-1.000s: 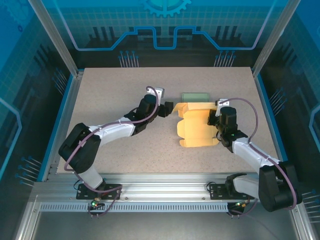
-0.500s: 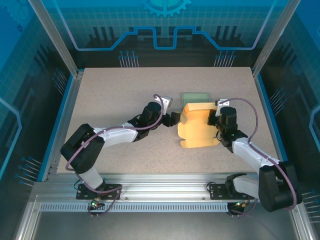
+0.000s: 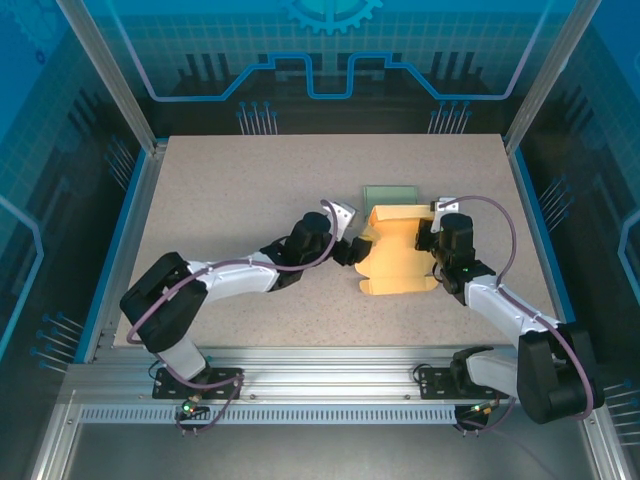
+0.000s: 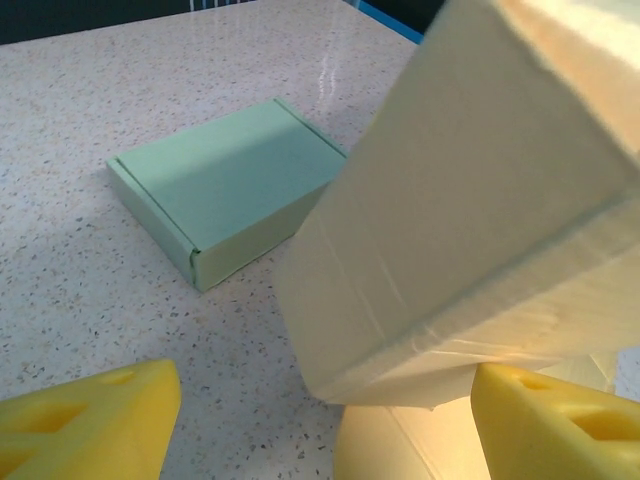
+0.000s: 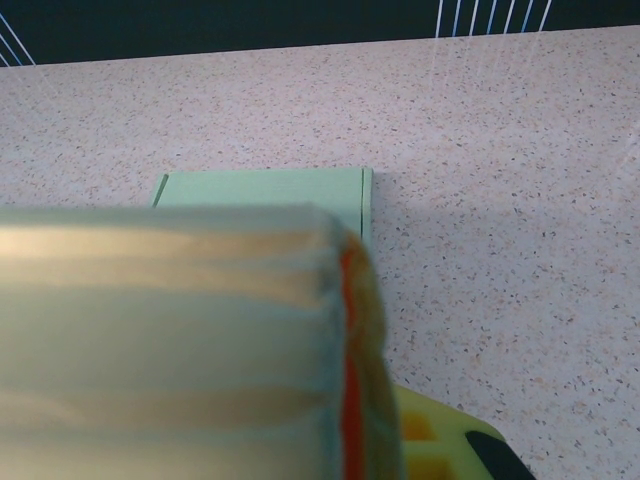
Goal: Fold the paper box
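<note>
Half-folded box (image 3: 398, 250) centre-right on table (image 3: 230, 190), just in front of green box (image 3: 390, 193). Likely light, thin card: stiff along creases, floppy at flaps, easily dented. Right gripper (image 3: 432, 245) clamped on right wall; left gripper (image 3: 352, 248) spread wide at raised left flap. Best gripped gently near fold lines.

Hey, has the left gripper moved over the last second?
Yes. Against the green box, which has stayed put, the left gripper has moved right and downward in the top view, closing in on the left side of the yellow paper box.
</note>
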Action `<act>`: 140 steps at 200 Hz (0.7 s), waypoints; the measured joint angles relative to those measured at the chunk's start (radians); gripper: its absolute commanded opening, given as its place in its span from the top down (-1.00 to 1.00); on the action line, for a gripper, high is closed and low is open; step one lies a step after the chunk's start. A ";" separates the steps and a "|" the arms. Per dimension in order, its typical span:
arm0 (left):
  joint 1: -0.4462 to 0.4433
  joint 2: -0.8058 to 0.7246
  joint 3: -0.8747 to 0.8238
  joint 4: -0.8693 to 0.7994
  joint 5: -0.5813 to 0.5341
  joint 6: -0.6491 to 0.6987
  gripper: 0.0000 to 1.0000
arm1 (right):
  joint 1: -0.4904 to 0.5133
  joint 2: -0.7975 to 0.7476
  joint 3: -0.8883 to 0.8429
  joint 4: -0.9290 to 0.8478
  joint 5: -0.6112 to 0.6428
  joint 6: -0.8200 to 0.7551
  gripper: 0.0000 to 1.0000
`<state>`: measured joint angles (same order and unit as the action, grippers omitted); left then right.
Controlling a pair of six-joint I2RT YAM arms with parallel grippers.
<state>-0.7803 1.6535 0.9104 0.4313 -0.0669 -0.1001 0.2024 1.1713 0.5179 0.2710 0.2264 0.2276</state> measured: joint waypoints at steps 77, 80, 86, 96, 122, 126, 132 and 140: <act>-0.007 -0.011 0.003 0.011 0.004 0.129 -0.35 | 0.000 0.000 0.000 0.000 0.000 0.000 1.00; -0.008 -0.010 0.006 0.015 0.004 0.134 -0.31 | 0.000 0.000 0.000 0.000 0.000 0.000 1.00; -0.008 -0.003 0.016 0.023 0.004 0.150 -0.28 | 0.000 0.000 0.000 0.000 0.000 0.000 1.00; -0.011 0.008 0.031 0.031 0.003 0.167 -0.26 | 0.000 0.000 0.000 0.000 0.000 0.000 1.00; -0.027 0.037 0.078 0.041 -0.002 0.222 -0.26 | 0.000 0.000 0.000 0.000 0.000 0.000 1.00; -0.030 0.042 0.085 0.043 -0.005 0.231 -0.25 | 0.000 0.000 0.000 0.000 0.000 0.000 1.00; -0.035 0.049 0.097 0.046 -0.013 0.240 -0.24 | 0.000 0.000 0.000 0.000 0.000 0.000 1.00; -0.042 0.060 0.113 0.048 -0.024 0.255 -0.17 | 0.000 0.000 0.000 0.000 0.000 0.000 1.00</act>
<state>-0.8219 1.7138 1.0237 0.4797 -0.0914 0.1547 0.2024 1.1713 0.5179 0.2710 0.2260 0.2276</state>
